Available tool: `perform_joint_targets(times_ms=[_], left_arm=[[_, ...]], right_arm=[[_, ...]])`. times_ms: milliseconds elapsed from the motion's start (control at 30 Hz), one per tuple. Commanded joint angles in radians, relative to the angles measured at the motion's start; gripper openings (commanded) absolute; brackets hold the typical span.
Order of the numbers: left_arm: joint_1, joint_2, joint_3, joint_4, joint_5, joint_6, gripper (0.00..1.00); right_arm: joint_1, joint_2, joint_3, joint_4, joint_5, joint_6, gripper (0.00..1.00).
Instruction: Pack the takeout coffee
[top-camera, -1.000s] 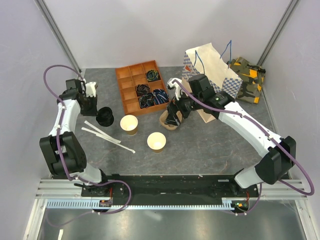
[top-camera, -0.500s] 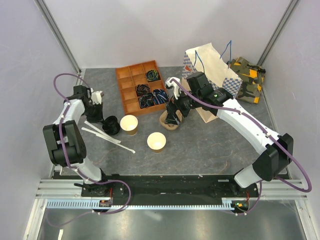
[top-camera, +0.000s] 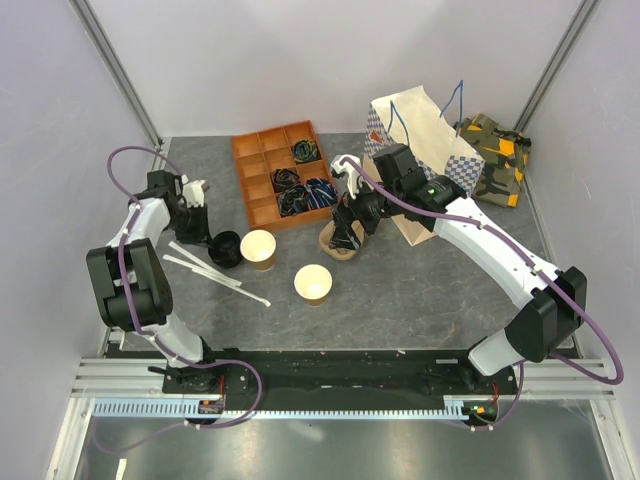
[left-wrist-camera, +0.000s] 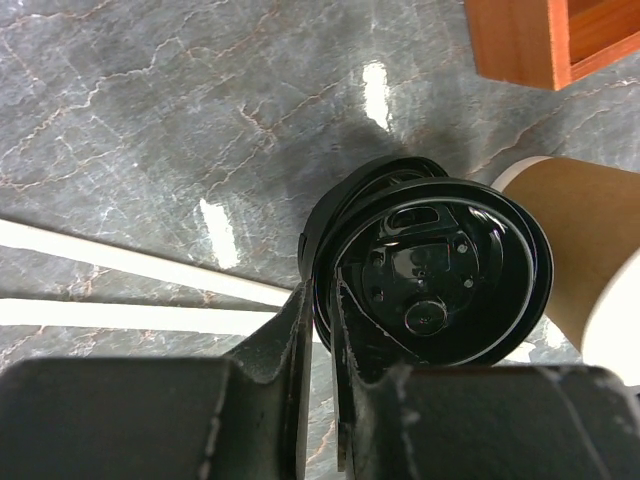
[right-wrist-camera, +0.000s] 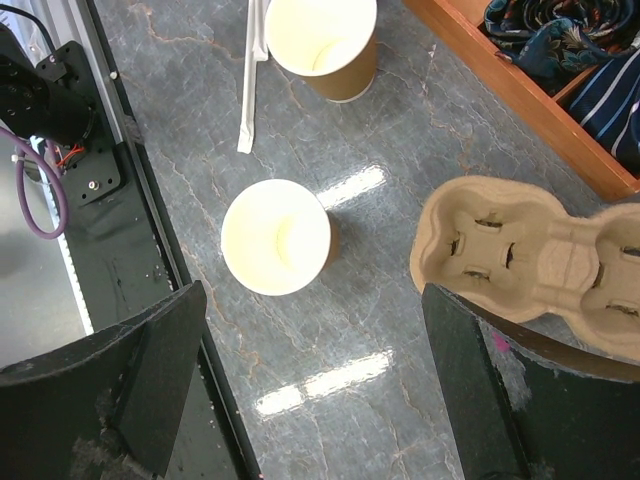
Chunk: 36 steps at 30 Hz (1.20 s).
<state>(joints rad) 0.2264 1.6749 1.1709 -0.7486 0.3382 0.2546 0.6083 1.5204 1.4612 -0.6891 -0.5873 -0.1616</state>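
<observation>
Left hand (left-wrist-camera: 322, 290) carried black lid (left-wrist-camera: 430, 280) beside upright cup (left-wrist-camera: 585, 240), narrow, pinching rim; right hand (right-wrist-camera: 312, 295) wide

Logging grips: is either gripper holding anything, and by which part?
Left gripper straddles the rim of the round black plastic lid; whether clamped cannot be told. Right gripper is open, empty.

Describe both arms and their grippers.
The left arm and right arm have white links with bulky black joints. A purple cable loops along each. The left gripper and right gripper are black, with flat, scuffed fingers. No markings are readable.
</observation>
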Motion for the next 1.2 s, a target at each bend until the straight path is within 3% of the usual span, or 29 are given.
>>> perform_joint_targets(times_ms=[0,67,300,467,700,867,1000,1167], left_arm=[[-0.004,-0.004,0.01,0.018,0.033,-0.003,0.18],[-0.004,-0.004,0.01,0.018,0.022,0.0,0.19],[-0.001,-0.015,0.01,0.023,0.001,0.011,0.39],[0.007,-0.081,-0.007,-0.012,0.065,0.122,0.48],[0.005,-0.205,-0.103,-0.123,0.243,0.469,0.43],[0.007,-0.21,-0.157,-0.127,0.312,0.618,0.4],[0.007,-0.185,-0.134,0.035,0.246,0.462,0.38],[-0.002,-0.147,-0.088,0.1,0.146,0.333,0.35]], right_arm=[[-0.002,0.007,0.007,0.019,-0.025,0.005,0.98],[-0.002,0.007,0.007,0.019,-0.025,0.005,0.98],[-0.002,0.007,0.005,0.019,-0.026,0.007,0.98],[-0.002,0.001,0.002,0.016,-0.022,0.004,0.98],[-0.002,0.0,-0.016,0.016,-0.034,0.007,0.98],[-0.002,0.006,-0.016,0.017,-0.043,0.013,0.98],[-0.002,0.006,-0.015,0.019,-0.046,0.016,0.98],[-0.004,0.009,-0.021,0.017,-0.043,0.016,0.98]])
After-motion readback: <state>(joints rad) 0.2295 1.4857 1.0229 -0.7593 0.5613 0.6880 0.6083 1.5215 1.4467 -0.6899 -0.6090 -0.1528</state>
